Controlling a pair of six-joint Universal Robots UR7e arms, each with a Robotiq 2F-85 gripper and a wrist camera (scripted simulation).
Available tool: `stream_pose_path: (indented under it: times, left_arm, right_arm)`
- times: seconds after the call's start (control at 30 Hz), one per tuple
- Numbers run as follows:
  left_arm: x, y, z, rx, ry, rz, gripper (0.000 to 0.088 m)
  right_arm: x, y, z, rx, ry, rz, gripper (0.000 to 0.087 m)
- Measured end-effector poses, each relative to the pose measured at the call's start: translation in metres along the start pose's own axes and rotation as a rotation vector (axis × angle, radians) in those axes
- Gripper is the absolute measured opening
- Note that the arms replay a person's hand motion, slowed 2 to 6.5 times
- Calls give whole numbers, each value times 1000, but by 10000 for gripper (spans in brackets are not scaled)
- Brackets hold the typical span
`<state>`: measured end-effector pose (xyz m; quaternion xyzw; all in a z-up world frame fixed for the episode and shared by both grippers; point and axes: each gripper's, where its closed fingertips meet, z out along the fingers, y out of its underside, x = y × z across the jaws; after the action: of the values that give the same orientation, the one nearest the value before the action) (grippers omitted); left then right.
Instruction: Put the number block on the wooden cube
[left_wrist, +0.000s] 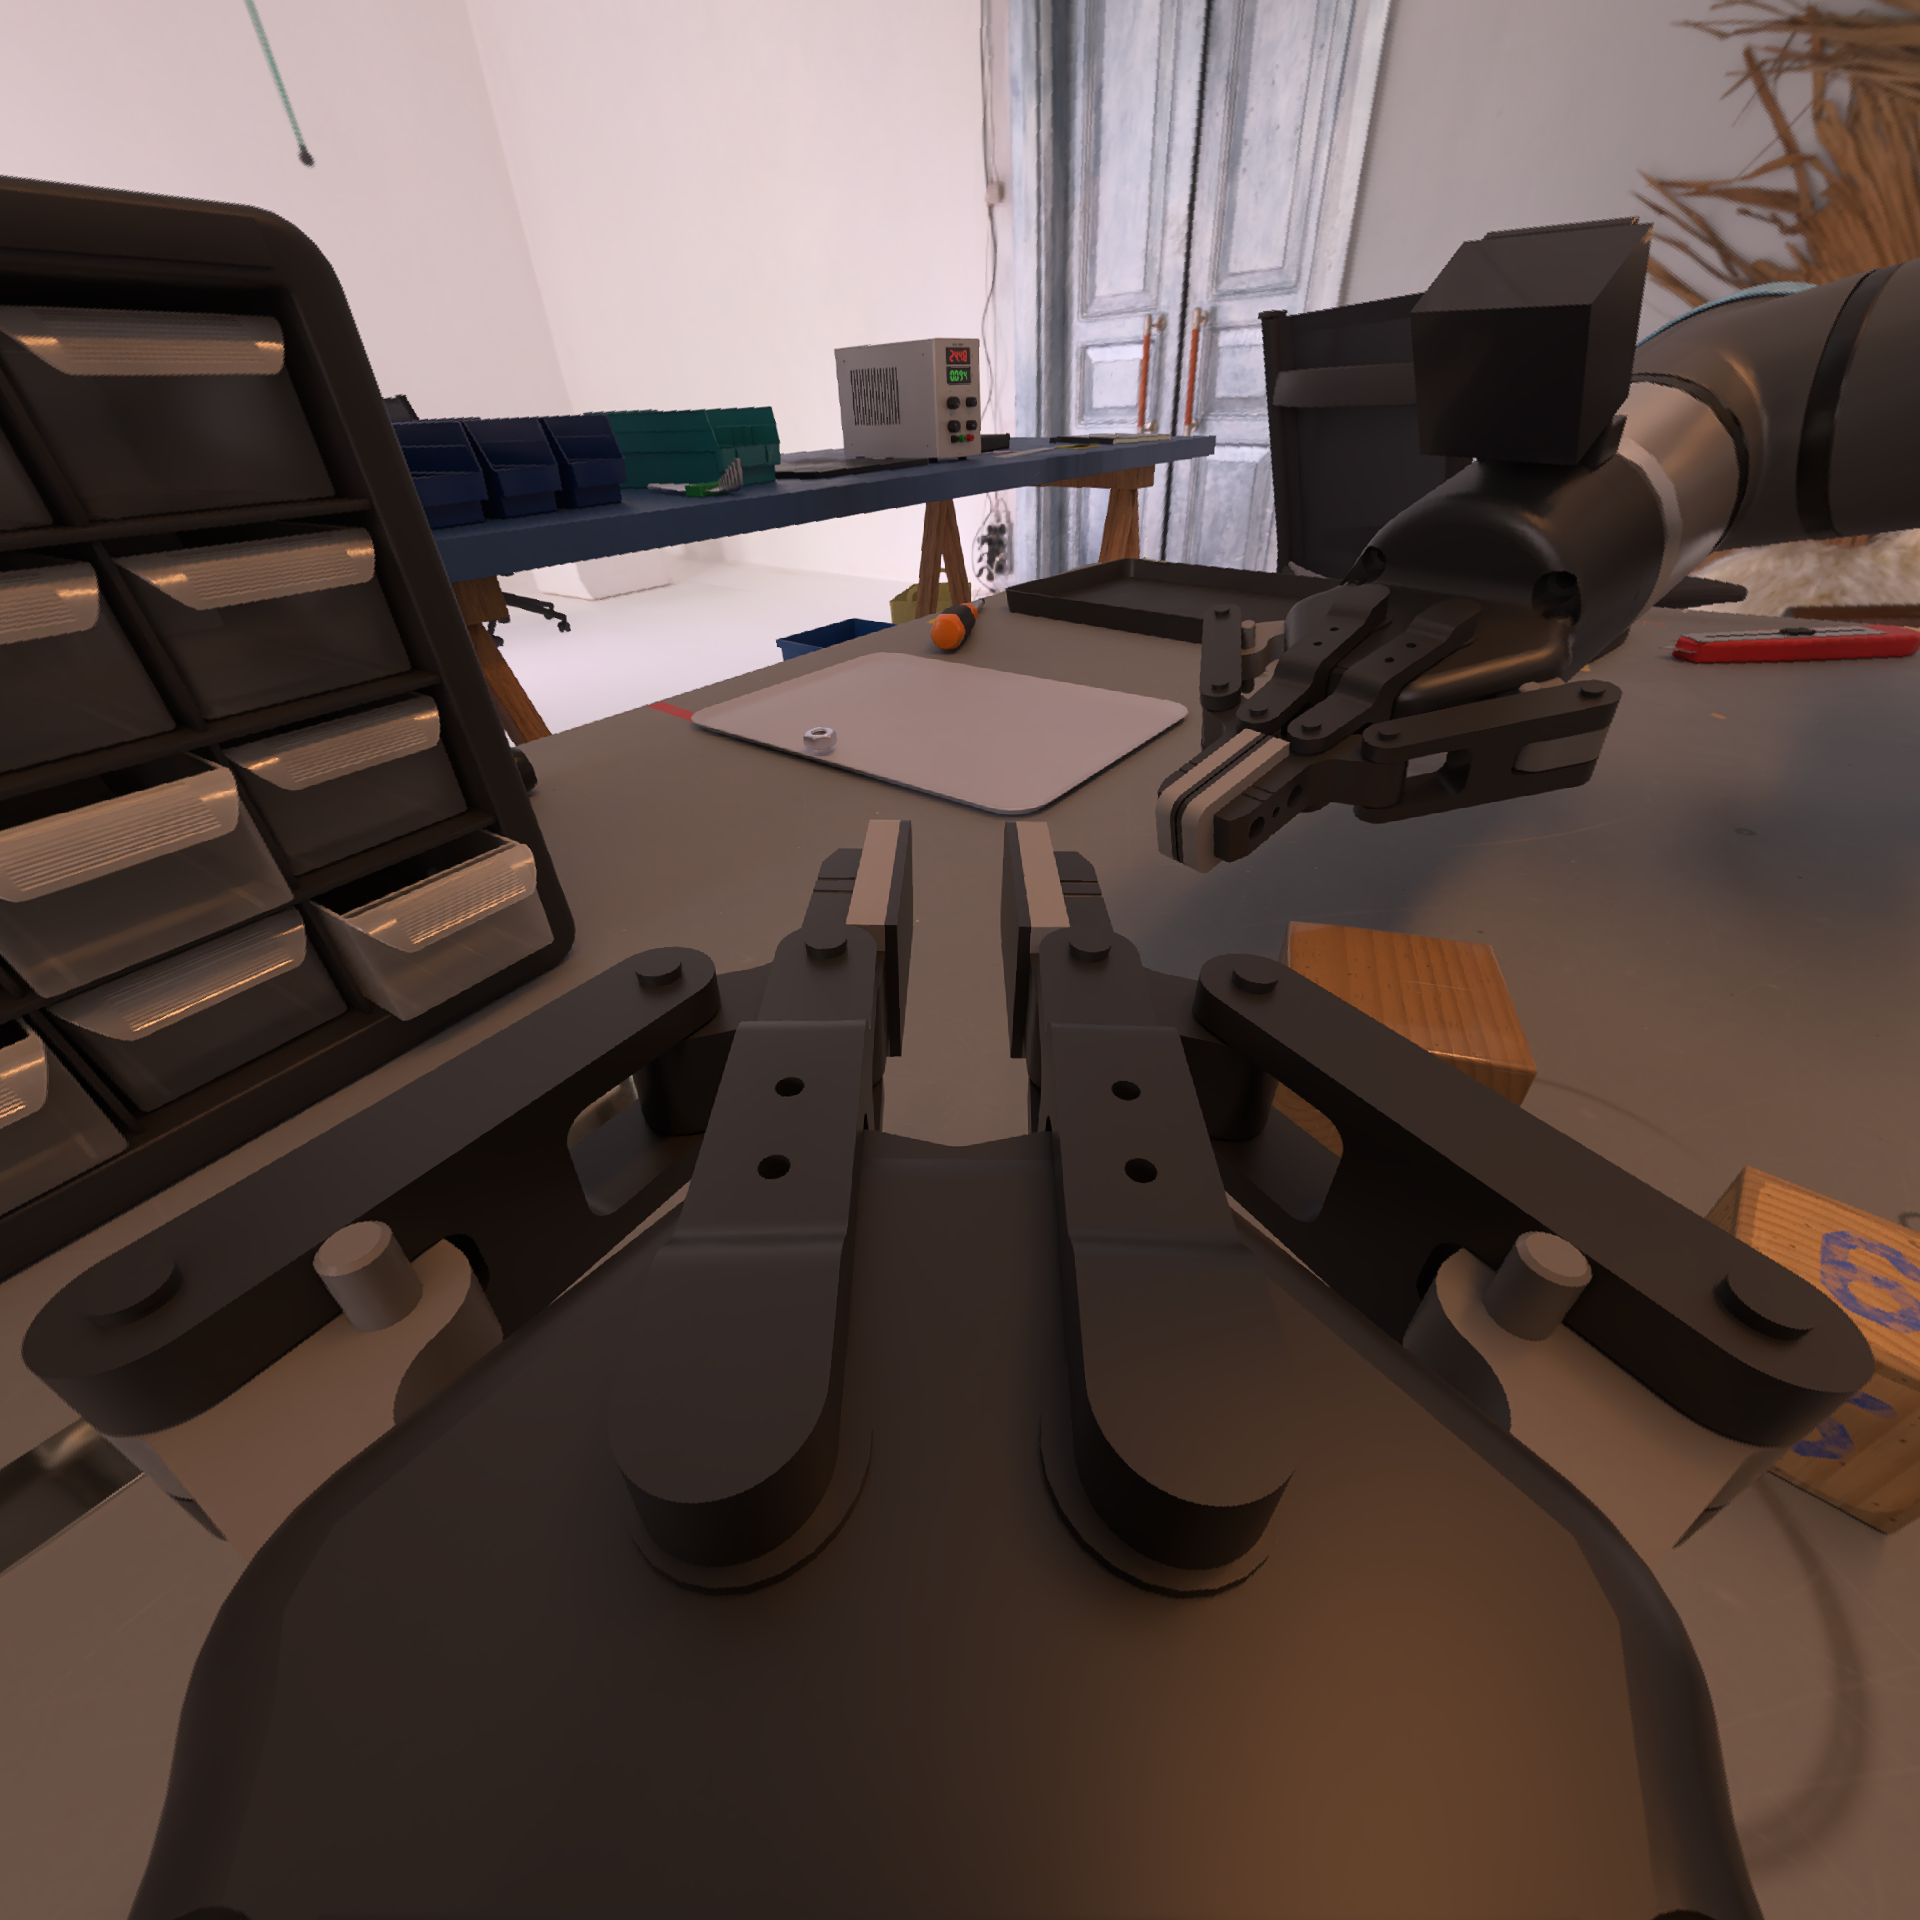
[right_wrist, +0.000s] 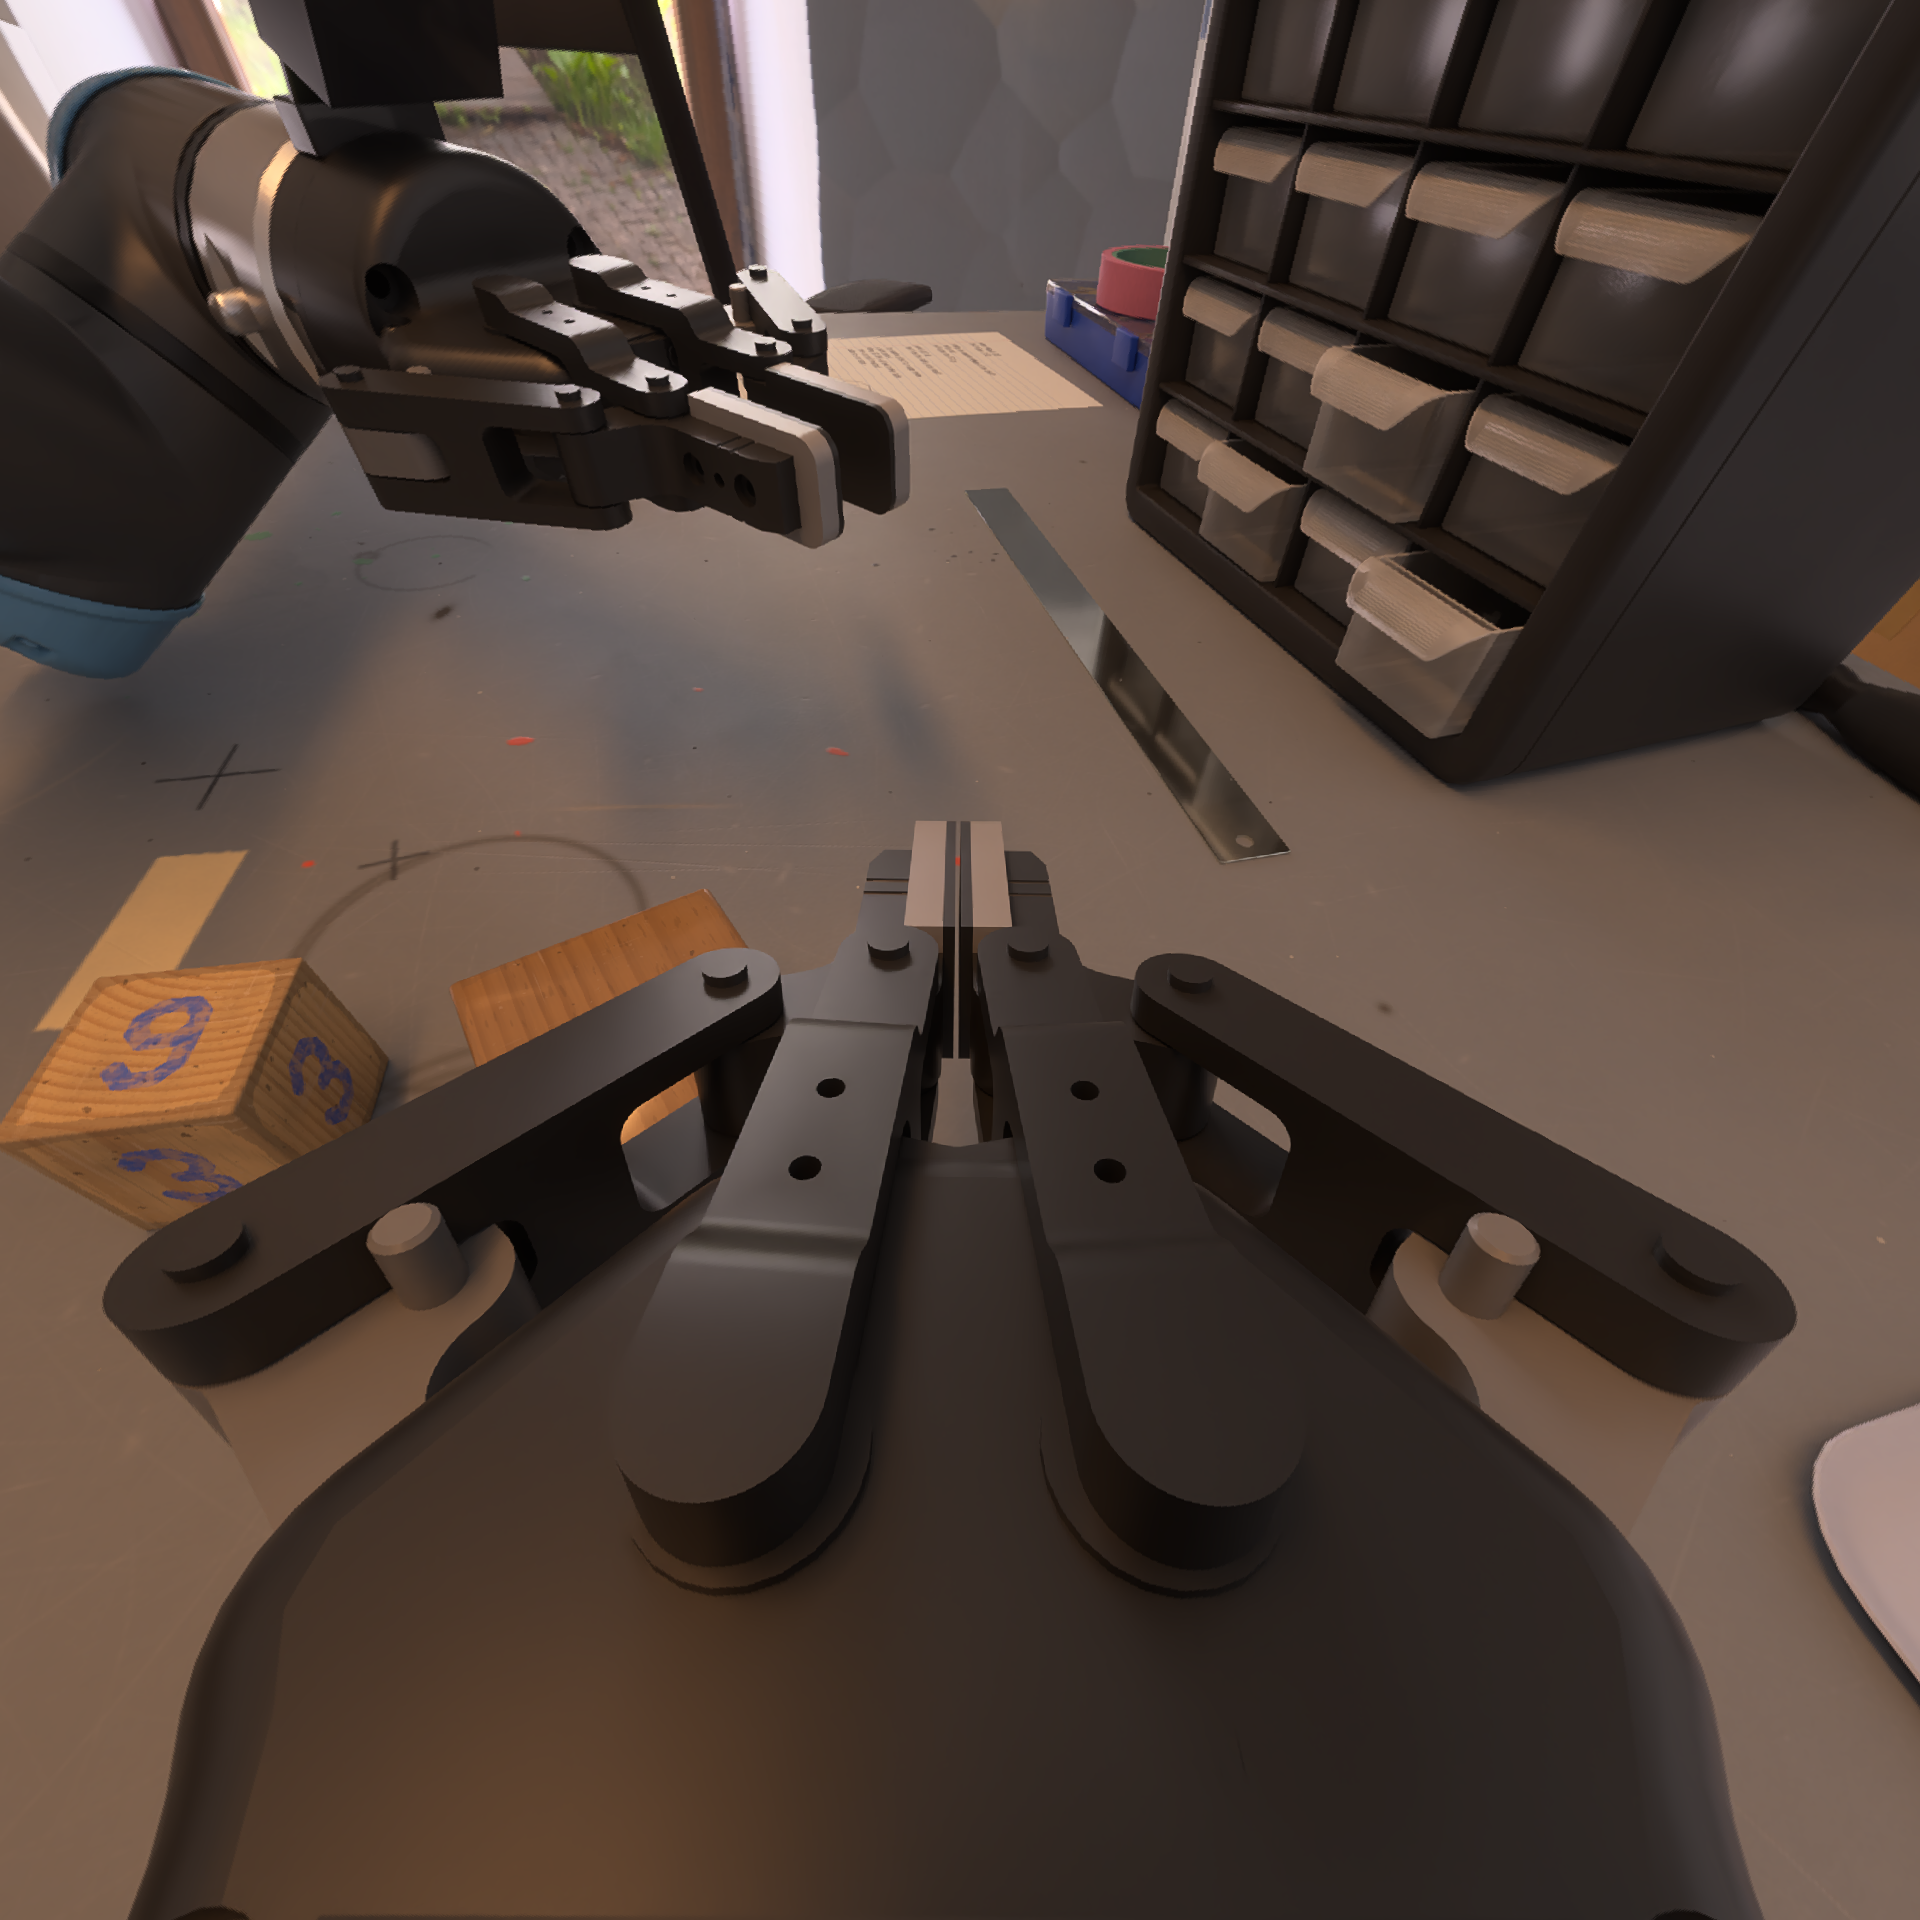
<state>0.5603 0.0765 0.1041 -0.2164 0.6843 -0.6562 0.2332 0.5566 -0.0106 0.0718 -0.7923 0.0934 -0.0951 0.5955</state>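
The number block (right_wrist: 197, 1086), a wooden cube with blue digits, sits on the grey table at the left of the right wrist view; it also shows at the right edge of the left wrist view (left_wrist: 1849, 1278). The plain wooden cube (left_wrist: 1403, 1008) stands beside it, partly hidden behind my right gripper's linkage in the right wrist view (right_wrist: 592, 977). My left gripper (left_wrist: 956, 873) is open with a narrow gap, empty, above the table left of both blocks. My right gripper (right_wrist: 957, 873) is shut on nothing; it also hangs above the table in the left wrist view (left_wrist: 1210, 821).
A dark drawer cabinet (left_wrist: 208, 727) stands on the left in the left wrist view, on the right in the right wrist view (right_wrist: 1507, 416). A pale mat (left_wrist: 945, 727) with a nut (left_wrist: 821, 739), a screwdriver (left_wrist: 954, 627), a black tray (left_wrist: 1143, 597), a red knife (left_wrist: 1797, 644), a steel ruler (right_wrist: 1122, 675) and a paper sheet (right_wrist: 966, 374) lie around.
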Motion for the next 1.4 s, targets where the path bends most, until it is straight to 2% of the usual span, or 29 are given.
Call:
stream_pose_path:
  times: [1.07,1.4]
  left_arm:
    - [13,1,0,0,60,53,223]
    - [20,0,-2,11,105,73,249]
  right_arm:
    - [9,-10,-8,99,-57,150,36]
    - [8,-11,-9,106,-77,165,37]
